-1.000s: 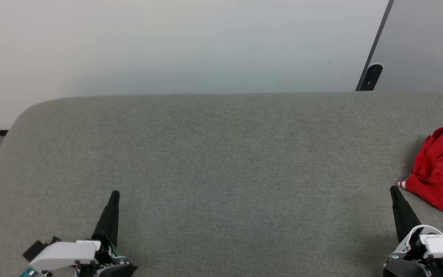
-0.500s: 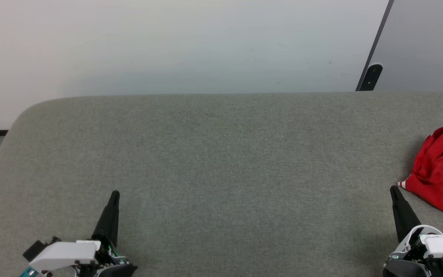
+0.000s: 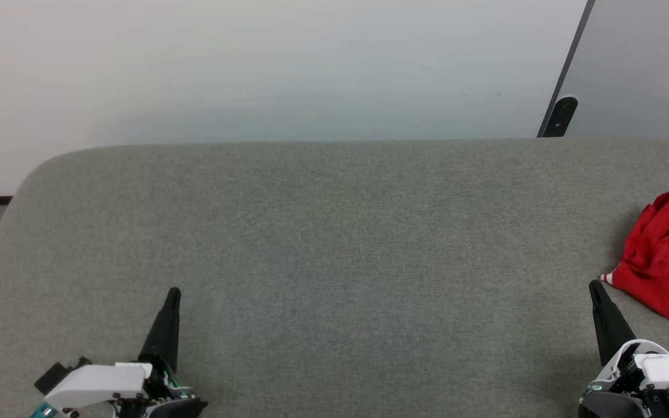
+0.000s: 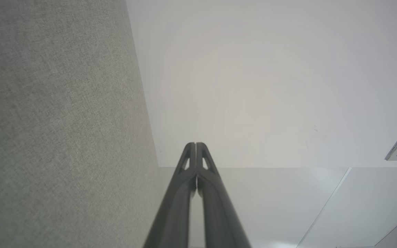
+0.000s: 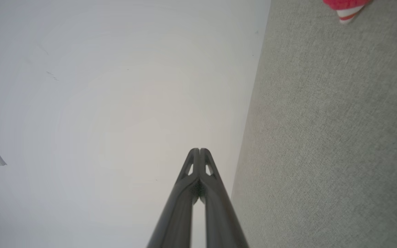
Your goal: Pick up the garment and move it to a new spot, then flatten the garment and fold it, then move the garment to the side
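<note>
The garment (image 3: 665, 261) is seen crumpled in a red heap at the right edge of the bench (image 3: 334, 232), partly cut off in the head view. A striped trim corner (image 3: 606, 278) is pushed out toward the middle. The fabric is judged light, soft and limp, so sagging and unfurling are to be expected once it is lifted. A raised fold atop the heap, or the trim corner, is suggested as a hold. The right gripper (image 3: 593, 285) is found just beside that corner, not touching, its fingers pressed together on nothing. The left gripper (image 3: 173, 293) is found near the front edge, well apart, likewise pressed together and empty.
</note>
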